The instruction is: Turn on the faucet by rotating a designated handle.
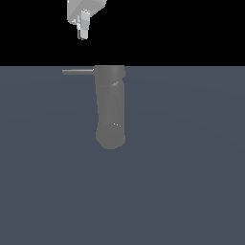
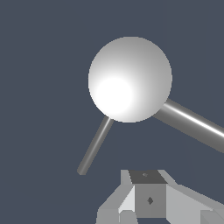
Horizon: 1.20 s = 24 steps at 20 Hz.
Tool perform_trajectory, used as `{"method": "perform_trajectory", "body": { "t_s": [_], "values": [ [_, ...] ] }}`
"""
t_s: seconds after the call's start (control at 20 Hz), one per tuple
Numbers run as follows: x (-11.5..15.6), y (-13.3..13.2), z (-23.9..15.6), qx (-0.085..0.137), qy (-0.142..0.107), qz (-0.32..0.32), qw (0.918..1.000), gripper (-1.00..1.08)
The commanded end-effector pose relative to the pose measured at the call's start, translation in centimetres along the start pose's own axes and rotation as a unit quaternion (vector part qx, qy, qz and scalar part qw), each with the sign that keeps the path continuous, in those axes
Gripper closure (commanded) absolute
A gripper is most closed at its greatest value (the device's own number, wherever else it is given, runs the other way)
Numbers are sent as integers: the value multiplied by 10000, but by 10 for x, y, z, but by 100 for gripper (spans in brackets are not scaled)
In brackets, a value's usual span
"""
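The faucet [image 1: 110, 107] is a thick matte grey column on the dark floor, with a rounded end toward the bottom of the exterior view. The handle [image 1: 78, 72], a thin light-grey bar, juts from its other end toward the exterior view's left. My gripper [image 1: 82, 32] hangs well above the handle, touching nothing, and its fingers look closed together and empty. In the wrist view the column [image 2: 130, 78] shows end-on as a bright round dome with the thin handle [image 2: 94, 146] running out from it. The gripper [image 2: 146, 205] is at the picture's edge, apart from both.
A second, thicker grey bar [image 2: 192, 122] sticks out from the column on another side in the wrist view. In the exterior view it shows only as a faint diagonal mark [image 1: 115, 85] on the column. The floor [image 1: 191, 167] is flat and dark blue-grey.
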<state>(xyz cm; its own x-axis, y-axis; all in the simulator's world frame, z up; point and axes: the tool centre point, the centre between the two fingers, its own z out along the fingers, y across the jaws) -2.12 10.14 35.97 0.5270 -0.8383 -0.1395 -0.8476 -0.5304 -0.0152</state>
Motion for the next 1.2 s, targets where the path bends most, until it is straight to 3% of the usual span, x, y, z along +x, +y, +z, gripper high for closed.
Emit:
{"method": "perform_trajectory", "body": {
  "t_s": [0.0,0.3,0.65,1.15],
  "values": [
    [1,-13,11,-11,48,319,9995,108],
    [2,-41,38,-24,211,1053,9942,108],
    [1,-70,67,10,447,1803,9826,108],
    [-1,-92,89,83,667,2359,9695,108]
  ]
}}
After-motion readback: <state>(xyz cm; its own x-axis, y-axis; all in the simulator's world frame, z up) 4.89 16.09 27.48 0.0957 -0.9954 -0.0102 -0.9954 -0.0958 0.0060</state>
